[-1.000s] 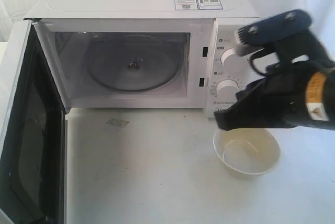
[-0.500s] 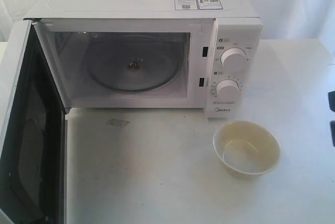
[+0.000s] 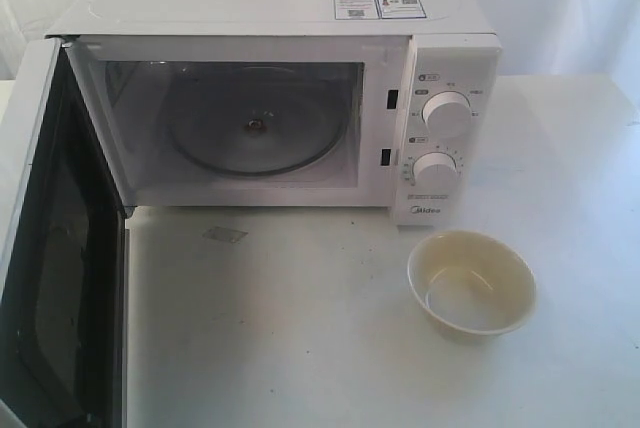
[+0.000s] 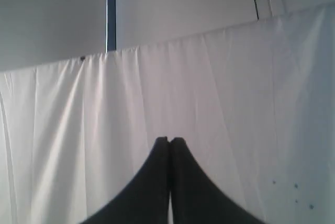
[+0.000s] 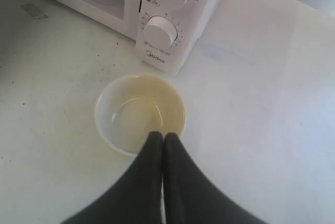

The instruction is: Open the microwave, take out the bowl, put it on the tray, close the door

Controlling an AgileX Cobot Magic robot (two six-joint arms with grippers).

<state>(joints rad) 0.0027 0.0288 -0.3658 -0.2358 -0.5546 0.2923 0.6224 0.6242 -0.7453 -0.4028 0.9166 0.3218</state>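
Counter point(image 3: 300, 348): white, and it carries everything. I see no tray in any view.

Microwave point(image 3: 260, 8): stands at the back of the counter. Its cavity is empty apart from the glass turntable point(image 3: 255, 133).

Door point(image 3: 60, 278): wide open, hinged at the microwave's left side and swung out forward, inner window facing the cavity.

Bowl point(image 3: 471, 283): out of the microwave and upright on the bare counter, just in front of the control panel and not touching it. It looks empty.

Right tool point(image 5: 162, 137): fingers pressed together, holding nothing, held up and well back from the bowl, pointing towards it at a slant. It is out of the exterior view.

Left tool point(image 4: 169, 140): also closed on nothing, pointed at a white curtain, with the microwave not in its view.

Judgement: the bowl is out, so closing the door is the step in hand.

Plan:
- I bring the left arm round to the door's outer face.
- I keep the fingers closed as a blunt pusher.
- I contact near the free edge, far from the hinge.
- I follow the door's arc towards the microwave front.
- I finish with a firm press so the latch catches.

Risk: the free edge sweeps near the bowl, so I watch that gap and keep the right arm clear.
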